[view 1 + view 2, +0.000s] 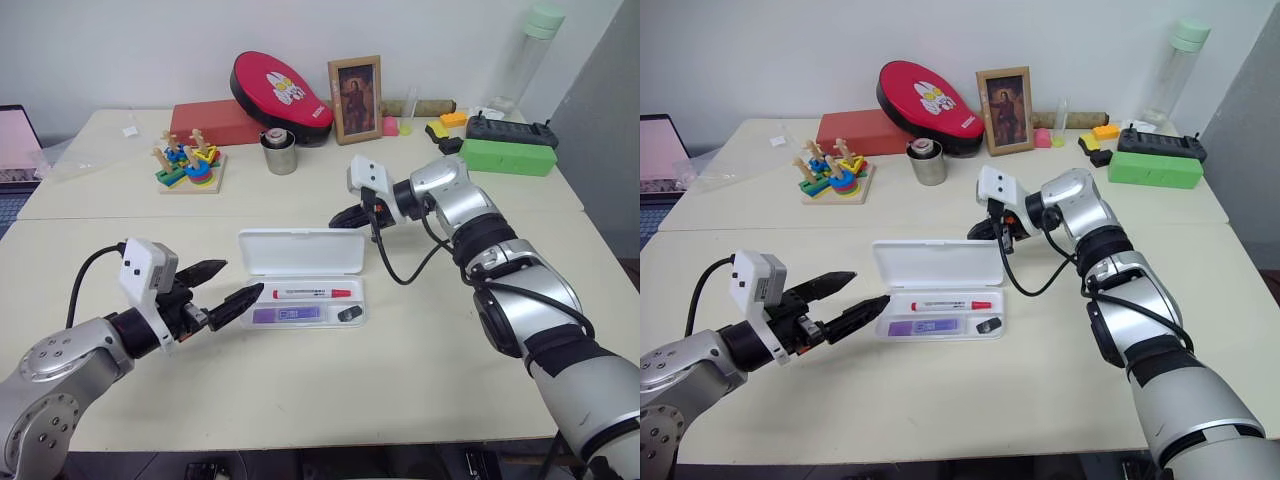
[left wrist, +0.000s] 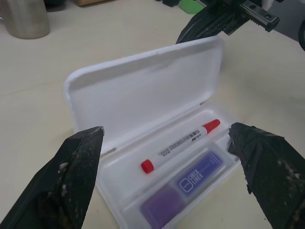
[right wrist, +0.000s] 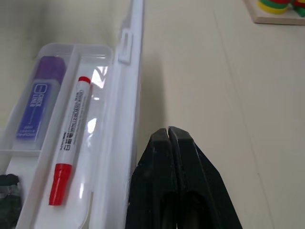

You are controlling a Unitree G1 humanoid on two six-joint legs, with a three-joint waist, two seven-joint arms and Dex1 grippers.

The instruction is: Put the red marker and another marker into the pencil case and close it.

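Observation:
The pencil case (image 1: 300, 252) lies open in the middle of the table, its white lid tilted up at the far side. In its tray lies the red marker (image 1: 312, 293), and nearer to me the purple highlighter (image 1: 286, 314), beside a small black piece (image 1: 346, 314). My left gripper (image 1: 243, 279) is open just left of the tray, its fingers pointing at the case. In the left wrist view the red marker (image 2: 181, 145) shows between the spread fingers. My right gripper (image 1: 337, 220) is shut behind the lid's far right corner, holding nothing. The right wrist view shows the shut tip (image 3: 167, 131) a little behind the lid.
At the back stand a metal cup (image 1: 280, 152), a picture frame (image 1: 356, 98), a red pad (image 1: 280, 95) on a red box (image 1: 210, 122), and a wooden stacking toy (image 1: 188, 165). A green box (image 1: 508, 156) and a bottle (image 1: 530, 55) are at the back right.

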